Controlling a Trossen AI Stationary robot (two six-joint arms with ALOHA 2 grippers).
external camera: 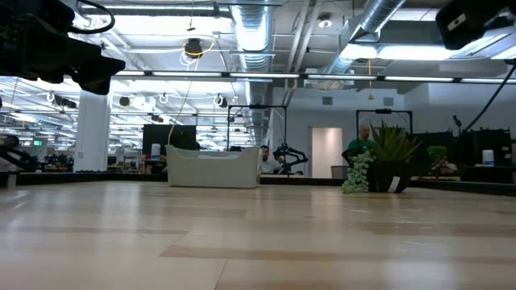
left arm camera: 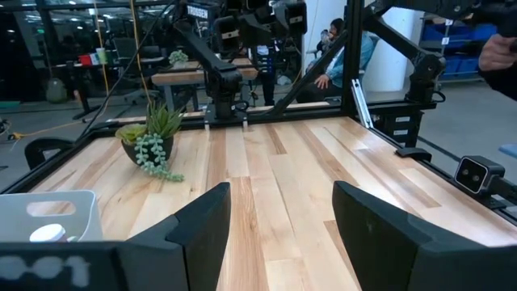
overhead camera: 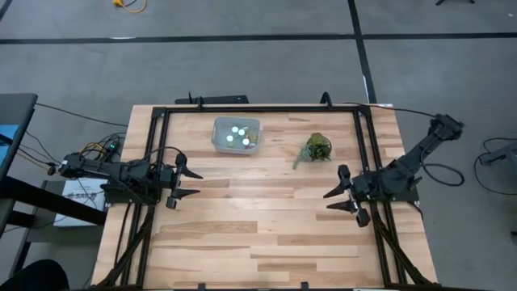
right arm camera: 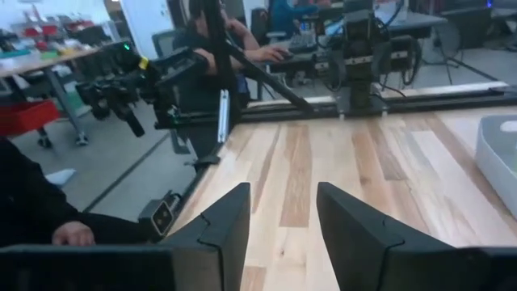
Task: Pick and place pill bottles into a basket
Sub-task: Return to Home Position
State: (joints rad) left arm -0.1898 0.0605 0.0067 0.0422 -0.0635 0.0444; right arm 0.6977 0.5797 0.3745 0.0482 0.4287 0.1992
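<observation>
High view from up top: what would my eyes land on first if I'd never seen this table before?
Probably the pill bottles, bright white caps grouped inside the pale basket near the far edge of the wooden table. Next, the little green plant just to the basket's right. Then the two dark arms, the left gripper and right gripper open at opposite sides, pointing inward at bare wood.

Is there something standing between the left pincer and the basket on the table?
Nothing visible does. Only bare table lies between the left pincer and the basket. The plant stands on the basket's far side, toward the right pincer, off this path.
</observation>
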